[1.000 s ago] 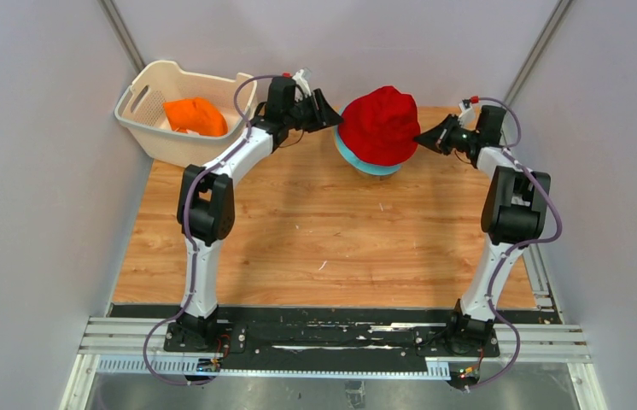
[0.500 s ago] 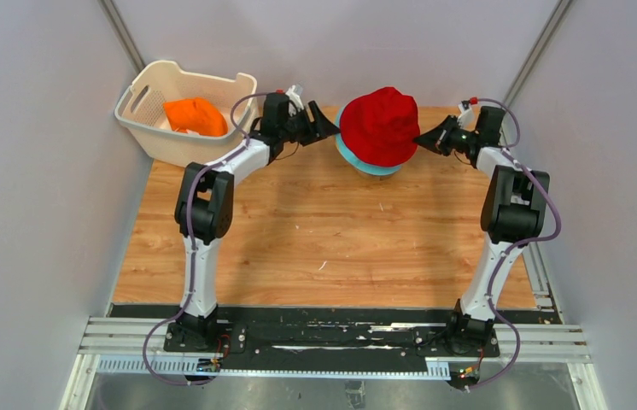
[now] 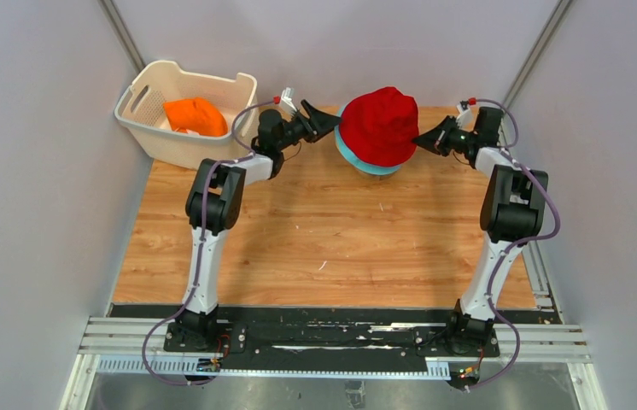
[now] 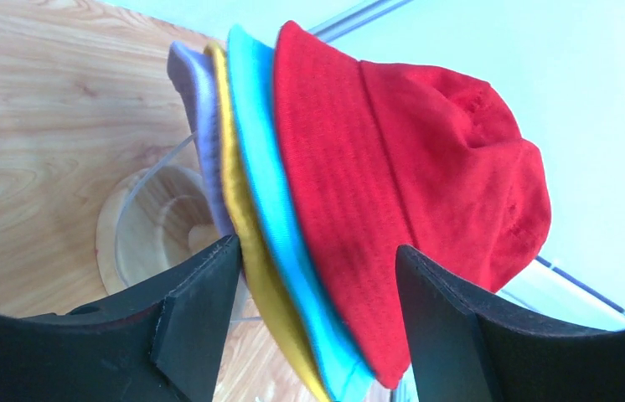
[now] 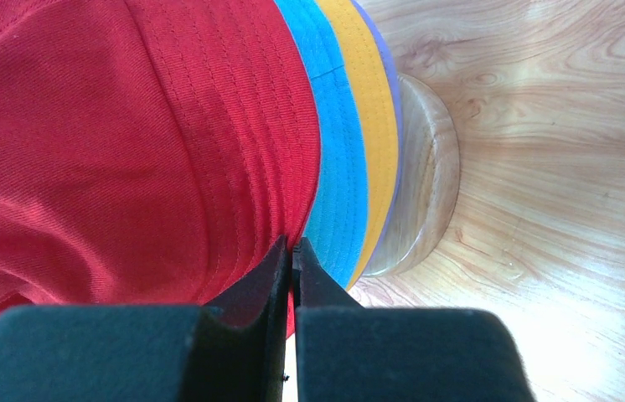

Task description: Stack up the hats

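Because the red fabric bucket hat (image 3: 381,124) sits as the top layer over the teal fabric hat (image 4: 276,193), the yellow fabric hat (image 4: 238,193) and the lavender fabric hat (image 4: 196,92), all four nested on the clear plastic stand (image 5: 422,176) at the far middle of the wooden surface (image 3: 341,239), any pull on its brim can disturb the whole pile. The right claw (image 5: 292,251) is pressed together and seems to pinch the edge of the red brim on the right side. If this arm goes away before it lets go, I think the red hat will be dragged off, or the stand may tip.

The left claw (image 4: 316,247) is spread wide and points at the stacked brims on the left side. I cannot tell if it touches them, but a finger could catch the floppy edges and lift them.

The orange fabric hat (image 3: 195,115) lies apart in the white perforated plastic basket (image 3: 149,137) at the far left, so the stack is not finished. One more hat on top may make the soft pile easier to slide.
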Controlling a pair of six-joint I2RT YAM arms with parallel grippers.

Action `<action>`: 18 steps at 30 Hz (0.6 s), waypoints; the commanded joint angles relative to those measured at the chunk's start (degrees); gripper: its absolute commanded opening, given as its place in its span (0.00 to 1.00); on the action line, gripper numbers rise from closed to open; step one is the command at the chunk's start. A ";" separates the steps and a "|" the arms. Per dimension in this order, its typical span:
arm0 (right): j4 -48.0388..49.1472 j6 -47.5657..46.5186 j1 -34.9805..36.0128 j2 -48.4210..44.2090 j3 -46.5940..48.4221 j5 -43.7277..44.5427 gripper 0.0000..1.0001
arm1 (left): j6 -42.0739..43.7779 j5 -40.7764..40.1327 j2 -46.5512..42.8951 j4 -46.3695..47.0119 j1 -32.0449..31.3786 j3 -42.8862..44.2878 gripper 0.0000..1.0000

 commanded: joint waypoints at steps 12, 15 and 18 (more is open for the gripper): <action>1.37 -0.10 0.83 2.04 0.72 -0.13 0.01 | -16.24 3.60 9.30 24.60 0.23 1.03 0.72; 1.45 -0.01 0.84 2.14 0.82 -0.16 0.01 | -16.52 4.14 10.31 24.42 0.09 2.16 0.72; 1.56 0.08 0.87 2.19 0.88 -0.20 0.01 | -16.88 4.66 11.20 24.53 -0.02 3.04 0.72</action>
